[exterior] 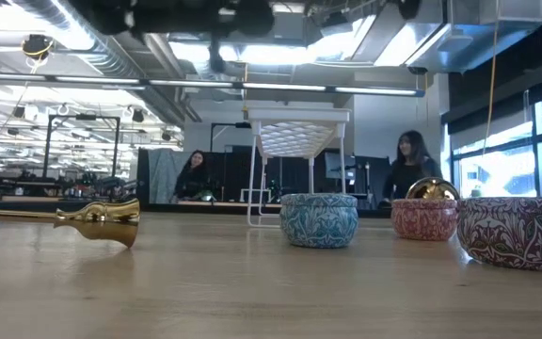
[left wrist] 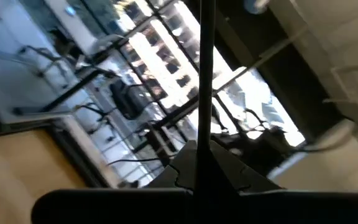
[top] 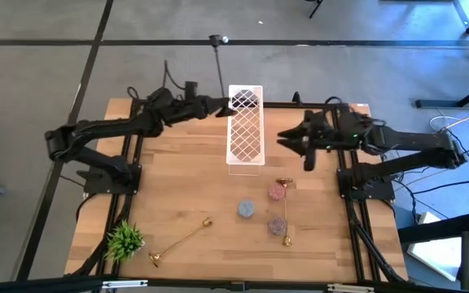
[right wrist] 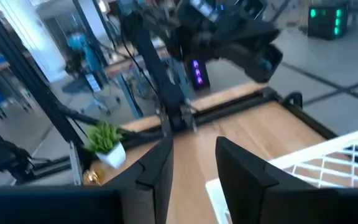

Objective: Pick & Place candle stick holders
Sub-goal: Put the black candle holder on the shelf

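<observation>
My left gripper is raised near the table's far edge, beside the white wire basket, and is shut on the black candle stick holder. The holder's thin stem runs out past the fingers. One gold holder lies on its side at the near left, and its flared end shows in the low view. Another gold holder lies just right of the pink and purple tins. My right gripper hovers open and empty to the right of the basket, as its wrist view shows. My left gripper pinches the black holder's thin stem between its two fingers, near one end of the stem. The rest of the stem sticks out beyond the fingertips to its far tip. The holder is lifted clear of the table.
Three small patterned tins stand at the near right: blue, pink and purple. A green plant tuft sits at the near left corner. The basket stands on thin legs. People sit in the room behind the table.
</observation>
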Available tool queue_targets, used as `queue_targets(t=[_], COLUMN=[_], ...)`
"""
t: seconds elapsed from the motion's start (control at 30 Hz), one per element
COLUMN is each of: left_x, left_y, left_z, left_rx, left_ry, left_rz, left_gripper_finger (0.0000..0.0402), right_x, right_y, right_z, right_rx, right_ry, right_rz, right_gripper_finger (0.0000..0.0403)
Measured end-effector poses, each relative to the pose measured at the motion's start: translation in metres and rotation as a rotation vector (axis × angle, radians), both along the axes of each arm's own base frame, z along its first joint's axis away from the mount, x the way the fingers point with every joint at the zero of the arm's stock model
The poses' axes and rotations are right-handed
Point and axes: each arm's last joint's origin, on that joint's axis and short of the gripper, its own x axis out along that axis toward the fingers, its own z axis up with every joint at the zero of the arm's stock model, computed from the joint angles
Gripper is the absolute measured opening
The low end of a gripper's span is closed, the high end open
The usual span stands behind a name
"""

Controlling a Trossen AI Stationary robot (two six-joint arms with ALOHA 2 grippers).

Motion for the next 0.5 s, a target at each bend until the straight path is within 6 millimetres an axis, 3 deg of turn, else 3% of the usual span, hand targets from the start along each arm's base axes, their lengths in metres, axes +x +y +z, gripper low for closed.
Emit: queue_targets(t=[0.3,0.5], left_x=[0.055,0.069], left_y=[-0.018,-0.019], left_z=[0.013,0.003], left_rx=[0.28,0.23], left_ry=[0.062,0.139], left_rz=[-0.059,-0.063], left_gripper_finger=[0.0009,0.001], right_x=[0.001,0.0], right_y=[-0.028,-0.044], right_z=[-0.003,-0.002], right_rx=[0.061,0.012], right_ry=[0.002,-0.007], right_rz=[0.107,-0.013], right_gripper_finger=[0.0122,0.0121])
